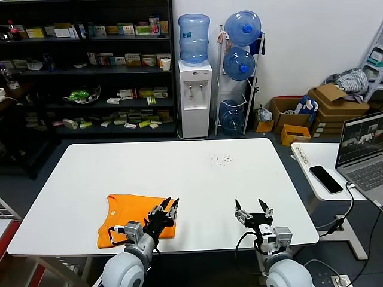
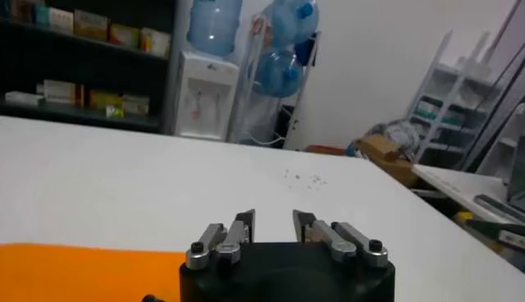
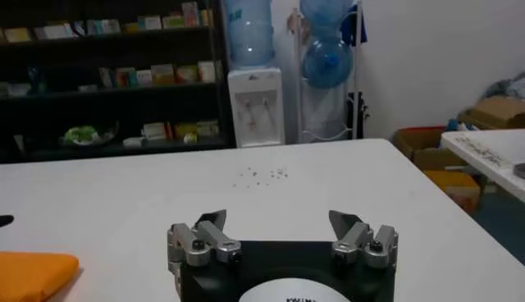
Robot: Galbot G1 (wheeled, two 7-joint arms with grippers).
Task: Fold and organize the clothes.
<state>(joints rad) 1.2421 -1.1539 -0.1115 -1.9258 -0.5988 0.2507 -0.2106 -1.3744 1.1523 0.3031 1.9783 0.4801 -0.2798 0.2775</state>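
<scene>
T-shirt (image 1: 136, 219) lies folded on the table (image 1: 197, 179); left gripper (image 1: 170, 205) hovers over it, jaws parted, empty; right gripper (image 1: 254, 209) spread wide, empty.

One orange T-shirt (image 1: 133, 220) lies folded near the table's (image 1: 197, 179) front left edge, with two grippers, left (image 1: 169, 205) and right (image 1: 254, 207), over the front edge. Beyond: four water bottles (image 1: 194, 38), one dispenser (image 1: 195, 97), one laptop (image 1: 362, 149), one phone (image 1: 325, 178).
</scene>
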